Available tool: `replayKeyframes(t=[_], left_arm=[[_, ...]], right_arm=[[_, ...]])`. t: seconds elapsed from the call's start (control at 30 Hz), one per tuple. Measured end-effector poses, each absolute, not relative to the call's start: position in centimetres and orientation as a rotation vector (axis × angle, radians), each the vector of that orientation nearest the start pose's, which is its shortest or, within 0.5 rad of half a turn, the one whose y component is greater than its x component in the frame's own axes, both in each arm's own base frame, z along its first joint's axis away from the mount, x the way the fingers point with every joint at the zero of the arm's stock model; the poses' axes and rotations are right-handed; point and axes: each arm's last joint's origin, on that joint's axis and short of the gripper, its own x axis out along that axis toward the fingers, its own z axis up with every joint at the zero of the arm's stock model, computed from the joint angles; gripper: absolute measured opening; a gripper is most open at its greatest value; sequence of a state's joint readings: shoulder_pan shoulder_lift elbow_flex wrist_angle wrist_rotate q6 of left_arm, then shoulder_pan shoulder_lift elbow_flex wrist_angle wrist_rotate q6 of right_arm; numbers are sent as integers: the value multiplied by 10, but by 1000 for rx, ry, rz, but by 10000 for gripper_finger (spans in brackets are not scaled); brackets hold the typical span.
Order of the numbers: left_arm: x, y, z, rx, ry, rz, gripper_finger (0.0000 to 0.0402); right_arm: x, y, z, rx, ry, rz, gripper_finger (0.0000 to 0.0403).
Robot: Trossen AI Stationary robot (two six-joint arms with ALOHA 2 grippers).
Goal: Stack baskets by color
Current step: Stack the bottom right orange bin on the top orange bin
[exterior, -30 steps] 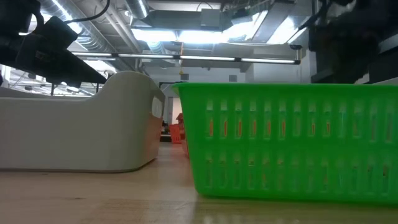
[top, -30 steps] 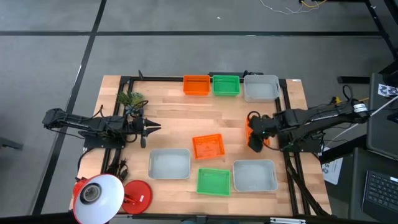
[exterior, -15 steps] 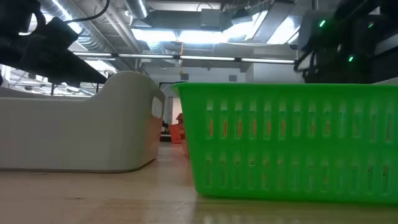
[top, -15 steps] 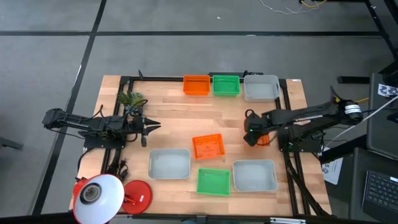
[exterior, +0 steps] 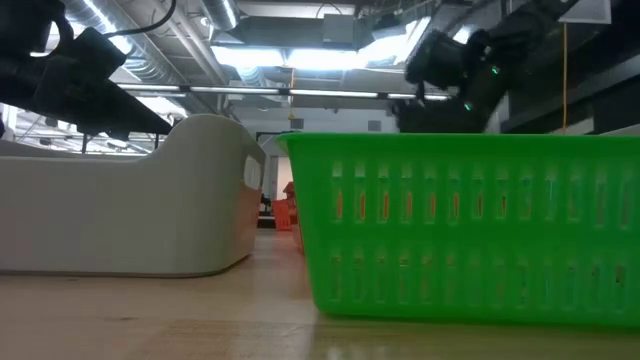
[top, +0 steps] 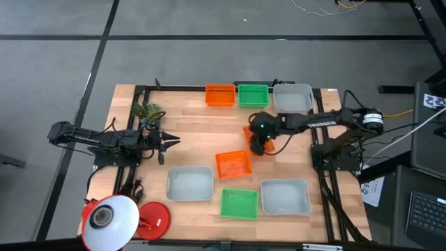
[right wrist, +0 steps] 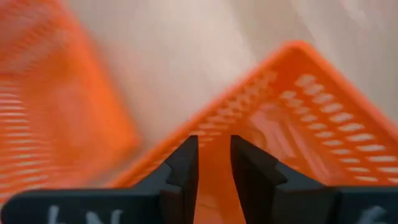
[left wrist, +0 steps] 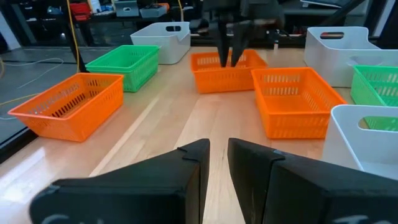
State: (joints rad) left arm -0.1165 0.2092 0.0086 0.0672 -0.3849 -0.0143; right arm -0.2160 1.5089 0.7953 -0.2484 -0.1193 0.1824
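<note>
Clamped on the wall of a shallow orange slotted plastic basket (right wrist: 292,118), the right gripper (top: 259,141) holds it lifted over the middle of the wooden table (top: 188,139), just beyond a second orange basket (top: 233,164) that lies flat on the wood. Along the far edge sit a third orange basket (top: 220,95), a bright green basket (top: 253,95) and a translucent grey-white basket (top: 292,97) in a row. Nearer the front lie another grey-white basket (top: 189,183), a green basket (top: 239,203) and a third grey-white basket (top: 284,196). At the table's left side the left gripper (top: 167,143) waits, its fingers (left wrist: 249,155) nearly together and holding nothing.
</note>
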Motion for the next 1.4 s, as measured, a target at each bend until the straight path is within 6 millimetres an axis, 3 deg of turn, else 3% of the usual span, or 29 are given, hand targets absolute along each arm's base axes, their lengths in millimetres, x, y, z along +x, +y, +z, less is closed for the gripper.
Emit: replayKeyframes(t=[0.3, 0.77, 1.0, 1.13, 1.4], left_arm=[[108, -2, 155, 20, 130, 269, 51], [108, -2, 155, 20, 131, 269, 51], [108, -2, 155, 20, 132, 269, 51], [108, -2, 155, 20, 132, 269, 51], [108, -2, 155, 20, 132, 269, 51]], right_arm=[[287, -50, 203, 301, 1030, -123, 91], [265, -25, 179, 315, 1255, -116, 91], [248, -31, 175, 151, 1412, -341, 91], [246, -39, 176, 45, 1413, -470, 91], [243, -51, 178, -140, 1424, -572, 91]])
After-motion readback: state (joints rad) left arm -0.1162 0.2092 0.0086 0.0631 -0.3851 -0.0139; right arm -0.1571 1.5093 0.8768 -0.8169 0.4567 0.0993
